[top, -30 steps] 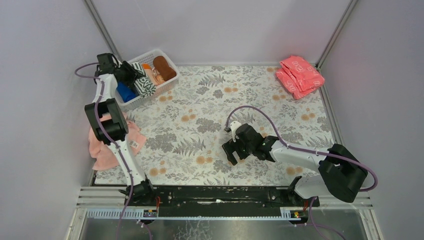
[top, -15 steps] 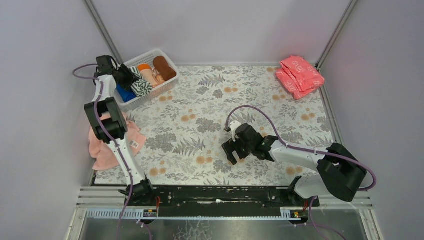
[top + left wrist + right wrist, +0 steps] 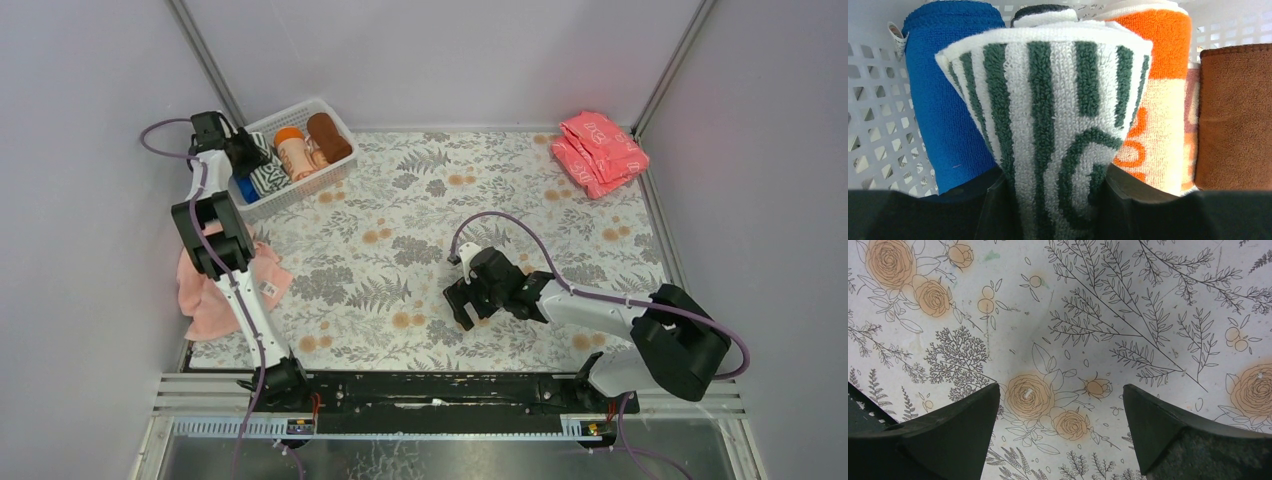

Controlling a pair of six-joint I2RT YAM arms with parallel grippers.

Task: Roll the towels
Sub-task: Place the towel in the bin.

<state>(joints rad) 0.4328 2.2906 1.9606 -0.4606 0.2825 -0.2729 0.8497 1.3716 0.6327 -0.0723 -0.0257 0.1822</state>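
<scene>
The brown roll (image 3: pixel 329 136) is already stowed in the basket (image 3: pixel 868 125). The striped roll (image 3: pixel 1048 110) is clamped there by the half-closed left gripper (image 3: pixel 1053 190). The pink towel (image 3: pixel 205 295) is left unrolled at the counter's (image 3: pixel 450 200) left edge. The right gripper (image 3: pixel 1060 390) is spread wide, empty.

Robot test booth in a lab: plain grey walls (image 3: pixel 450 60) on metal posts (image 3: pixel 200 50), a flower-patterned table (image 3: pixel 400 220), two robot arms (image 3: pixel 600 305) bolted to a black rail (image 3: pixel 430 392).
</scene>
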